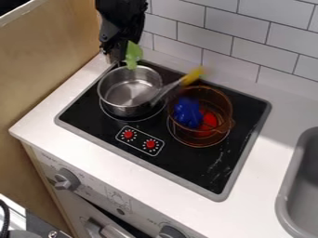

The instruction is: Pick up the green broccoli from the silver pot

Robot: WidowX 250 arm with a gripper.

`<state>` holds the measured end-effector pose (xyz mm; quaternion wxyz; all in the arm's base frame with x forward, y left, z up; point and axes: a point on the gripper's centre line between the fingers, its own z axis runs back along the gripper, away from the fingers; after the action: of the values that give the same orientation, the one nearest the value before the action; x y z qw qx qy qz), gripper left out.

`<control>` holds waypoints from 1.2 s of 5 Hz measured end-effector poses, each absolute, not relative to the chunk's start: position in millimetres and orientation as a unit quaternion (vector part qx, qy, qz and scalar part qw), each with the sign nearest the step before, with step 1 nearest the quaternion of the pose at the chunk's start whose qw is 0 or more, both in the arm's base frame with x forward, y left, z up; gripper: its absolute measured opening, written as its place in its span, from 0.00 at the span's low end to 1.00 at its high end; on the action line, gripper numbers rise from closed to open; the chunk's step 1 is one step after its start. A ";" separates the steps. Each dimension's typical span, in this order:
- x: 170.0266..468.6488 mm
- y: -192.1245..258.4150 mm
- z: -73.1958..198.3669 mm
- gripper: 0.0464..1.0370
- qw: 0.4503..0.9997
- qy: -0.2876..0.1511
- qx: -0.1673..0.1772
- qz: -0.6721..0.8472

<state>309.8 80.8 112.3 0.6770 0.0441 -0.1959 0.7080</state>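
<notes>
The black gripper (118, 52) hangs at the upper left, above the back rim of a silver metal pot (130, 88). A light green leaf-like piece (133, 55) is at its fingertips, over the pot's back edge. The pot stands on the back left burner. A spoon or spatula-like utensil with a yellow end (194, 74) slants between the pot and a transparent amber pot (228, 104) on the right burner. Inside the amber pot are a blue object (188, 113) and a red one (209, 121).
The black stovetop (214, 169) has two red knobs (150, 144) near its front. A grey sink (287, 197) lies at the right. White tiled wall (248, 37) rises behind, and a wooden panel (46, 69) borders the left.
</notes>
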 end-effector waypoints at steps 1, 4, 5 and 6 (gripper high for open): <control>306.7 76.9 130.3 0.44 0.672 -0.186 0.043 0.715; 300.6 41.1 115.7 0.44 0.655 -0.203 0.040 0.726; 297.8 22.7 109.3 0.44 0.642 -0.213 0.034 0.736; 293.5 -4.5 107.2 0.44 0.625 -0.229 0.028 0.746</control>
<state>293.5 -4.5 107.2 0.6246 0.0284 -0.2286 0.7462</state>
